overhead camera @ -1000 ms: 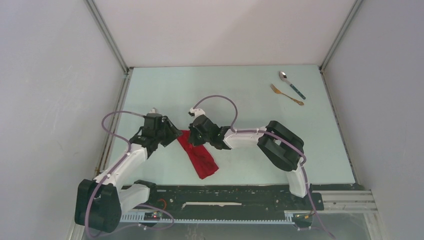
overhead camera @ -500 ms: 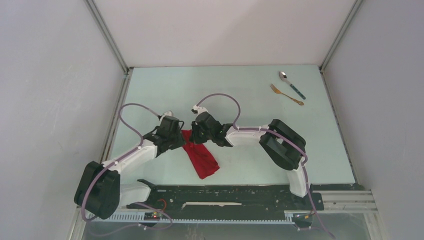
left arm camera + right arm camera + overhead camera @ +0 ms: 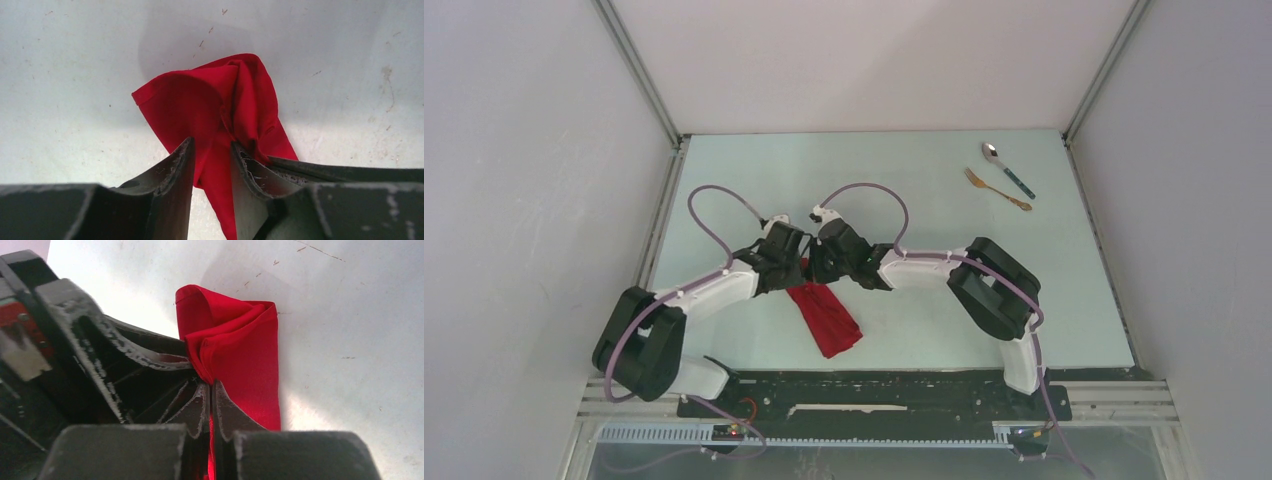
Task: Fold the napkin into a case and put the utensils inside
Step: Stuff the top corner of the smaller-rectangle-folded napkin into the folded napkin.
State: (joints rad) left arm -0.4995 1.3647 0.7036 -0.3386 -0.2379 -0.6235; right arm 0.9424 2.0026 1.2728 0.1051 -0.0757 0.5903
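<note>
The right tool (image 3: 210, 388) clamps tight on the napkin (image 3: 242, 352), bunched end between its fingers. The left tool (image 3: 212, 150) straddles that same end, and whether it is gripping, can't tell.

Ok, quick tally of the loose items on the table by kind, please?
red napkin: 1
spoon: 1
fork: 1
Total: 3

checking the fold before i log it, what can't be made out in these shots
Top view: napkin far end, hidden under left hand and right hand.
Left wrist view: whether the left hand grips or just straddles the cloth.
Top view: spoon and fork, too small for detail.
</note>
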